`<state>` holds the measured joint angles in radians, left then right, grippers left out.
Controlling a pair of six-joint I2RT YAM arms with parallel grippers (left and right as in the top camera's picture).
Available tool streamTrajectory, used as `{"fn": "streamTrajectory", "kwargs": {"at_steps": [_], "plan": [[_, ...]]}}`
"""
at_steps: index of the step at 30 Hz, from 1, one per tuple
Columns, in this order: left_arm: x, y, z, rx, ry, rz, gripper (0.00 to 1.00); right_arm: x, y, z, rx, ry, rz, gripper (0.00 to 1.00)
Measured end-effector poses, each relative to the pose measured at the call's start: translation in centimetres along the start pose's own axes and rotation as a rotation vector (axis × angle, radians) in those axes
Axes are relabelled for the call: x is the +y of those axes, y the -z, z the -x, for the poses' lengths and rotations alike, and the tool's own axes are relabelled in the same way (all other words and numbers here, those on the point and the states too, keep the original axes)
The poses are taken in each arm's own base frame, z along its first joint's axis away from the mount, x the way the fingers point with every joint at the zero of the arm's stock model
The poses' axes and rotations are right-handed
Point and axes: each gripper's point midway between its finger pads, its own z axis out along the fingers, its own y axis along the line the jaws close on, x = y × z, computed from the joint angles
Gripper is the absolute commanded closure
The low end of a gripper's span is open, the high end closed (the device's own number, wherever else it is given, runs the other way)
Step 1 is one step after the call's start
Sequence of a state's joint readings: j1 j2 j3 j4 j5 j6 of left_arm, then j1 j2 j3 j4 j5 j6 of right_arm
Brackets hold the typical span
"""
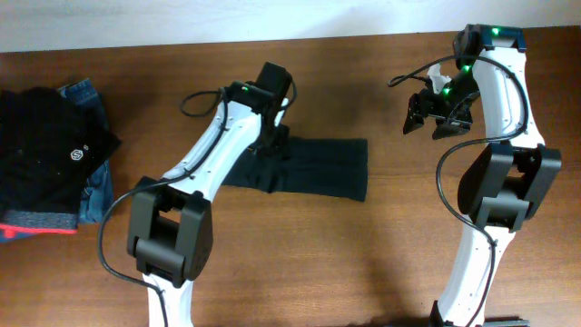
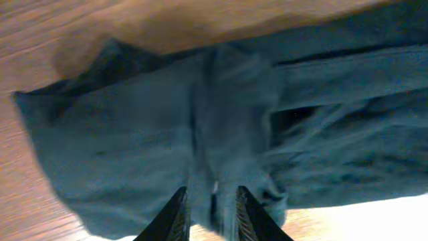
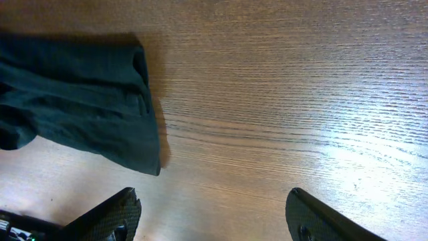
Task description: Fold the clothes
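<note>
item: shirt (image 1: 318,168), black, thin, soft. lies on the table (image 1: 381,263) near its middle, already folded down to a flat oblong band that runs left to right. right end square and neat in the right wrist view (image 3: 80,100); left end looser, with creases and a raised ridge of cloth (image 2: 134,134).

item: left gripper (image 2: 211,194). raised above the shirt's left end, tips pointing down. jaws narrow, the ridge running up from between them. whether they pinch the cloth or have let it go, cannot tell.

item: right gripper (image 3: 214,217). raised over bare table to the right of the shirt (image 1: 434,118), apart from it. jaws wide, nothing between them.

item: side pile, far left edge. dark top (image 1: 45,145) with a round white emblem, on jeans (image 1: 91,195). well apart from the shirt, untouched by either arm.

step in hand, as judged: late in the fold; the left end is being laid down or dressed.

next move calls for: a clean retreat of the left gripper without dragging the ridge up; thin cloth clings and could undo the fold. if one more fold is wanted, the right gripper must come down to the right end.
</note>
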<state>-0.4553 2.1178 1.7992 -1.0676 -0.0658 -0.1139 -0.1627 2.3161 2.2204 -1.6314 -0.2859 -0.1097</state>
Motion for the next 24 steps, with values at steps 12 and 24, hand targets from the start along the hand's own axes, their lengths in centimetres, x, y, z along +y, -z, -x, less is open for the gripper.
{"fn": "streamTrajectory", "kwargs": {"at_steps": [12,24], "plan": [[1.1,0.0,0.3,-0.008,0.02,0.023,0.84,0.4,0.0,0.0,-0.003,0.027,0.025,0.25],[5.2,0.6,2.3,-0.071,0.124,0.0,0.83,1.9,-0.2,0.3,-0.013,0.091,0.085,0.16]]}}
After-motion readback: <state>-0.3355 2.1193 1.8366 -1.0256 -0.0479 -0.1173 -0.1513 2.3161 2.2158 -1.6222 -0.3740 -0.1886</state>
